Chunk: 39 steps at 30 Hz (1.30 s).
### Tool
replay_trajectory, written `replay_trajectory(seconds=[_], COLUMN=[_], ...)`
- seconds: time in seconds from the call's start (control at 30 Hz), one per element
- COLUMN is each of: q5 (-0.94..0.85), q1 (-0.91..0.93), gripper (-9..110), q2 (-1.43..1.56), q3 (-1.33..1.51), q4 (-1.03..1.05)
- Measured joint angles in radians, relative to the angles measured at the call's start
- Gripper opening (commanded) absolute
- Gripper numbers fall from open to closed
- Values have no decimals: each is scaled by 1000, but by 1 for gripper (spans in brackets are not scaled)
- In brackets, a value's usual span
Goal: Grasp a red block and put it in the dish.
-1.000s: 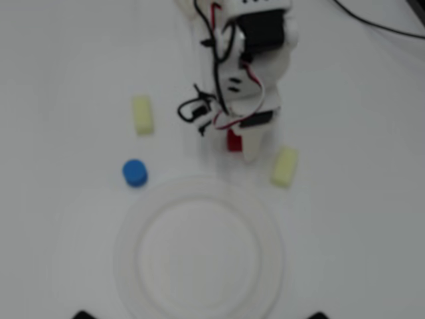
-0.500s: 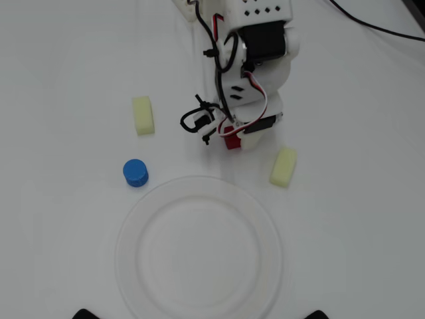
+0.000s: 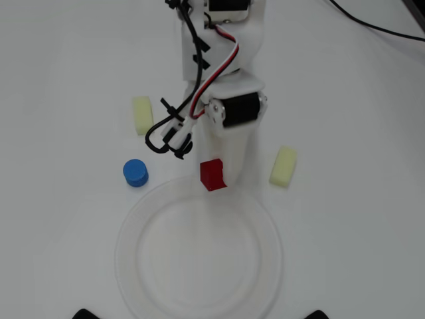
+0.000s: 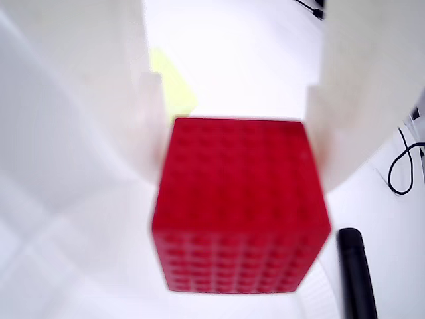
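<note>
White table (image 3: 358, 100), arm downward, claw (image 3: 214, 178) pinching red block (image 3: 212, 174) beside dish (image 3: 133, 266) rim.

Wrist view is basically all red block (image 4: 240, 206), it fills the middle of the frame, a bit blurry but you can see a grid texture on its faces. The gripper (image 4: 232, 159) has it pinched, one white finger (image 4: 86, 86) pressed against each side. A pale yellow block (image 4: 174, 90) peeks out behind it on the white table (image 4: 232, 46). Black cable (image 4: 405, 163) loops at the right edge, and a black rod-like thing (image 4: 357, 272) sits bottom right.
</note>
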Motion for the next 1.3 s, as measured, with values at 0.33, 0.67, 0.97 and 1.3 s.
replay_trajectory(seconds=[0.33,0.67,0.97,1.3], q5=[9,31,32,38], q1=[18,25,25,28], gripper=[0,0,10,27], q2=[-457,-660,-667,-795], q3=[-388,-551,-640,-925], q4=[-9,63,164,506])
